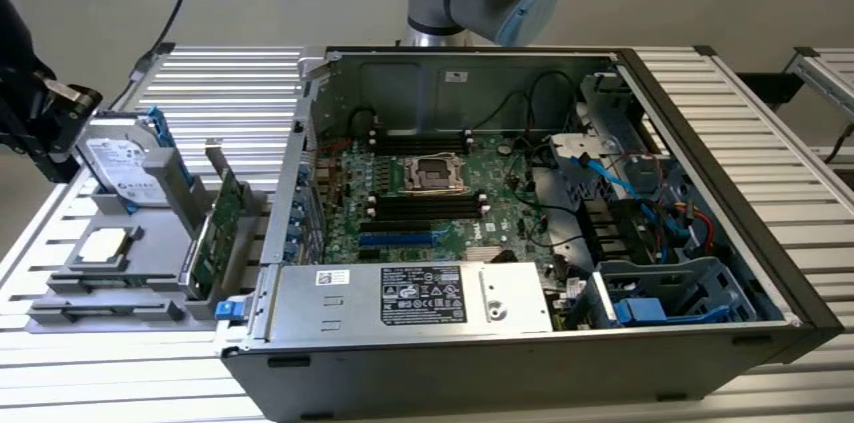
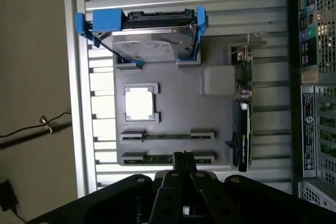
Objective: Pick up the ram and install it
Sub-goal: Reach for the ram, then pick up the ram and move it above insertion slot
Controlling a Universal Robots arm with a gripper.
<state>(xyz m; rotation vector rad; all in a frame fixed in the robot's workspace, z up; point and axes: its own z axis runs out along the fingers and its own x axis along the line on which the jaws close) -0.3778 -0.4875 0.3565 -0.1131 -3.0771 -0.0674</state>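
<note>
On the grey moulded holder tray [image 2: 178, 109] beside the open black computer case [image 1: 754, 218], the ram [image 2: 157, 159], a long thin green circuit-board strip, stood on edge between end clips, probably to present its top edge. The black gripper [image 2: 184, 158] hung above it, fingers together and empty.

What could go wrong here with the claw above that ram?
The shut claw sits right over the near ram; descending like this could jam its tips into the thin board. The upright expansion card stands close by the ram's end and might get knocked.
</note>
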